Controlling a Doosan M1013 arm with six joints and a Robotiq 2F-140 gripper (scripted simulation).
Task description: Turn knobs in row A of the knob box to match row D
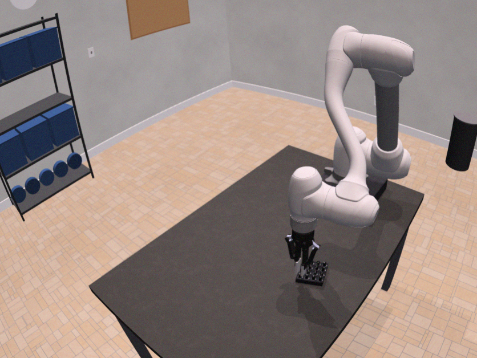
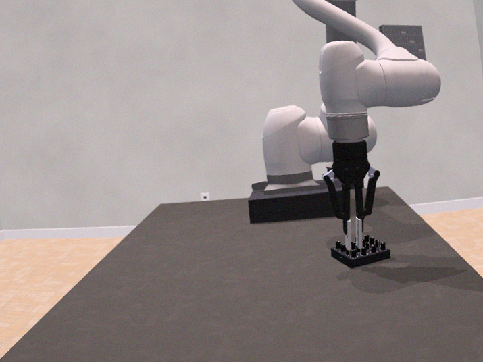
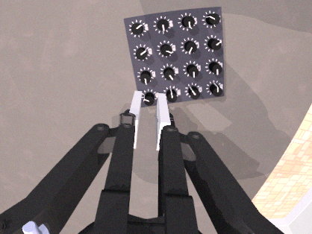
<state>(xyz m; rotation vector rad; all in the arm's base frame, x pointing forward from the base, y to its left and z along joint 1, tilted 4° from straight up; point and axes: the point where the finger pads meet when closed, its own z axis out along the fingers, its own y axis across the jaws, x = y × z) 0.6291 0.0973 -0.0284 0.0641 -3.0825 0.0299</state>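
Observation:
The knob box [image 1: 308, 281] [image 2: 359, 261] [image 3: 177, 35] is a small black square block with sixteen knobs. It stands on its feet on the dark table [image 1: 200, 250] [image 2: 201, 294]. My gripper [image 1: 302, 268] [image 2: 353, 240] [image 3: 148, 103] points straight down at one corner of the box. Its two white fingertips stand a narrow gap apart on either side of the corner knob [image 3: 149, 98], which sits at the bottom left of the box in the wrist view. A little room shows between fingers and knob. The knob names are too small to read.
The arm's base [image 1: 366, 184] [image 2: 291, 204] is mounted at the far end of the table. The table's edge [image 3: 278, 159] runs close to the box on one side. A shelf rack [image 1: 34, 115] and a black cylinder [image 1: 461, 140] stand off the table.

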